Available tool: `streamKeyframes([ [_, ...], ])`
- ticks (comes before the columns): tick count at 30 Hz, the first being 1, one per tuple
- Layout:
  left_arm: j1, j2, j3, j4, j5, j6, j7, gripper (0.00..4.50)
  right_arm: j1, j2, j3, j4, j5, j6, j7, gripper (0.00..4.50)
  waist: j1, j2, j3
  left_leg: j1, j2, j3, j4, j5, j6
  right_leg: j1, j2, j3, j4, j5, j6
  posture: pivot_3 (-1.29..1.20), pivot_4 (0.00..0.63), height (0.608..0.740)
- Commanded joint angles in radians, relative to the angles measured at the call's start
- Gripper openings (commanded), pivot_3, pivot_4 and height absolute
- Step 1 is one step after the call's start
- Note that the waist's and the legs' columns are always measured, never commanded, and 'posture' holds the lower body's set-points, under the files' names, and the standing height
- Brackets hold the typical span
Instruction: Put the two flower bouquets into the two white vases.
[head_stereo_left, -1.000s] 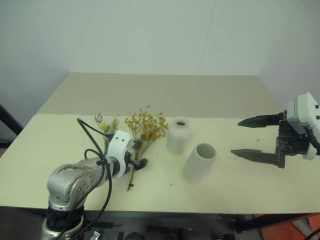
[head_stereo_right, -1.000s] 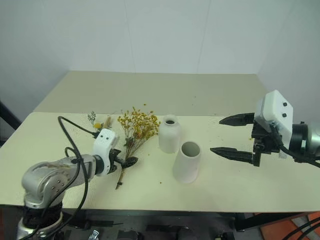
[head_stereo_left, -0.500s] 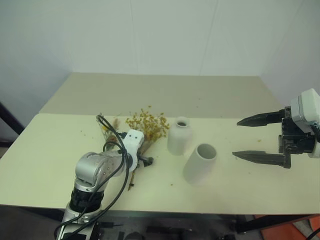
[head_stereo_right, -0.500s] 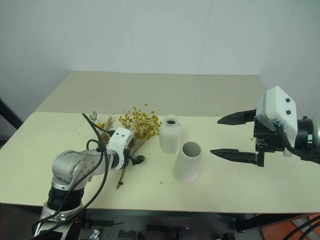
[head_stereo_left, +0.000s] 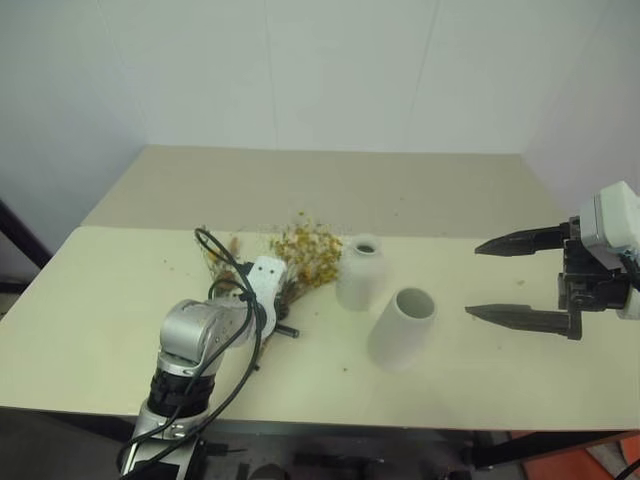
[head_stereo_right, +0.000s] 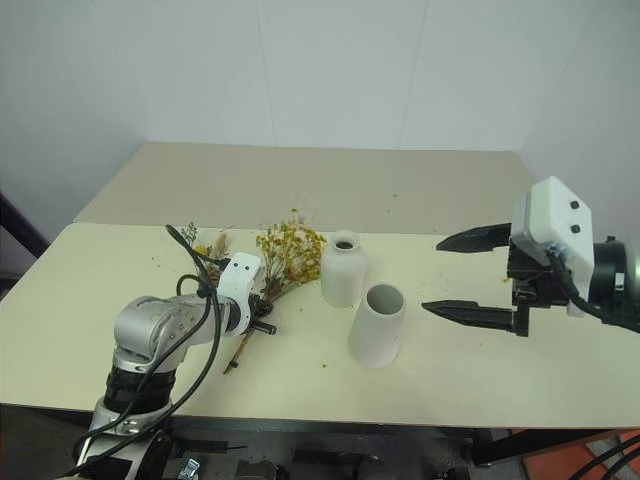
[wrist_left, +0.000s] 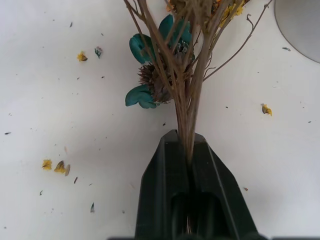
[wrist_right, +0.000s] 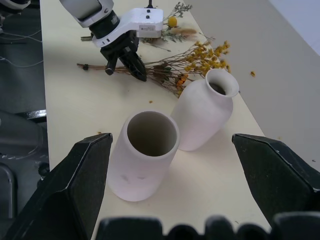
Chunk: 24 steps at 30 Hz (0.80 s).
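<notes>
Yellow-flowered bushy bouquet (head_stereo_right: 289, 250) lies on the cream table (head_stereo_right: 80, 300) just left of the bottle-shaped vase (head_stereo_right: 342, 268), its stems clenched in the left gripper (wrist_left: 189, 150). Right gripper (head_stereo_right: 455, 274) hovers spread wide beside the cone vase (head_stereo_right: 377, 325).

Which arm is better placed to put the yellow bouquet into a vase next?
The left. Its pincer is shut on the stems of the yellow bouquet, beside the short vase. The right pincer hangs open and empty, apart from the flowers.
</notes>
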<state>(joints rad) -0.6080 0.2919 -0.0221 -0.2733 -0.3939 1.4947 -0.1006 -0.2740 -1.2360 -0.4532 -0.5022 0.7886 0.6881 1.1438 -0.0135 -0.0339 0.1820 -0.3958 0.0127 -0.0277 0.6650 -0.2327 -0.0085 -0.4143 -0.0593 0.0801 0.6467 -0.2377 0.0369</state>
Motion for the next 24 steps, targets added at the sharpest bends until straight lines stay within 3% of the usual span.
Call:
streamKeyframes([
  [1,-0.009,0.012,-0.009,0.002,0.033,-0.033,0.0,0.03,0.002,-0.002,-0.059,-0.012,-0.001,0.002,-0.015,4.5,0.0,0.0,0.0,0.0,0.0,0.0,0.0,0.0,0.0,0.0,0.0,0.0,0.0,0.0,0.0,0.0,0.15,0.74],
  [4,0.008,0.015,-0.004,0.004,0.086,-0.126,0.031,0.03,0.016,0.001,-0.073,-0.018,-0.003,0.001,-0.022,4.5,0.0,0.0,0.0,0.0,0.0,0.0,0.0,0.0,0.0,0.0,0.0,0.0,0.0,0.0,0.0,0.0,0.15,0.74],
  [8,-0.017,-0.011,0.101,0.066,0.176,-0.247,0.138,0.03,0.041,0.009,-0.103,-0.036,-0.003,0.01,-0.042,4.5,-0.001,0.0,0.0,0.0,0.0,0.0,0.0,0.0,0.0,0.0,0.0,0.0,0.0,0.0,0.0,0.0,0.15,0.74],
  [12,-0.09,0.049,0.169,0.121,0.205,-0.42,0.123,0.03,0.073,0.029,-0.15,-0.068,0.008,0.03,-0.079,4.5,0.0,-0.001,0.0,0.0,0.0,0.0,0.0,0.0,0.0,0.0,0.0,0.0,0.0,0.0,0.0,0.0,0.15,0.74],
  [15,-0.202,0.05,0.28,0.211,0.133,-0.661,0.041,0.03,0.109,0.059,-0.192,-0.091,0.011,0.06,-0.123,4.5,0.005,-0.002,0.0,-0.003,0.0,-0.001,0.001,0.0,0.0,-0.002,0.0,-0.001,0.0,0.001,0.0,0.0,0.15,0.74],
  [17,-0.286,0.024,0.367,0.29,0.046,-0.724,-0.01,0.03,0.144,0.08,-0.214,-0.116,0.014,0.08,-0.146,4.5,0.015,-0.002,0.0,-0.006,0.0,-0.002,0.003,0.0,0.0,-0.004,-0.001,-0.003,-0.001,0.001,0.0,0.0,0.15,0.74],
  [20,-0.354,-0.007,0.4,0.382,-0.045,-0.912,-0.182,0.03,0.207,0.122,-0.246,-0.165,0.023,0.1,-0.177,4.5,0.021,-0.002,-0.001,-0.009,0.0,-0.003,0.004,0.0,0.0,-0.004,-0.002,-0.004,-0.002,0.001,0.001,0.0,0.15,0.74],
  [24,-0.432,-0.048,0.409,0.499,-0.161,-1.013,-0.383,0.03,0.286,0.182,-0.283,-0.217,0.02,0.117,-0.229,4.5,0.027,-0.002,-0.001,-0.009,-0.001,-0.003,0.005,0.0,0.0,-0.004,-0.002,-0.005,-0.002,0.002,0.001,0.0,0.15,0.74],
])
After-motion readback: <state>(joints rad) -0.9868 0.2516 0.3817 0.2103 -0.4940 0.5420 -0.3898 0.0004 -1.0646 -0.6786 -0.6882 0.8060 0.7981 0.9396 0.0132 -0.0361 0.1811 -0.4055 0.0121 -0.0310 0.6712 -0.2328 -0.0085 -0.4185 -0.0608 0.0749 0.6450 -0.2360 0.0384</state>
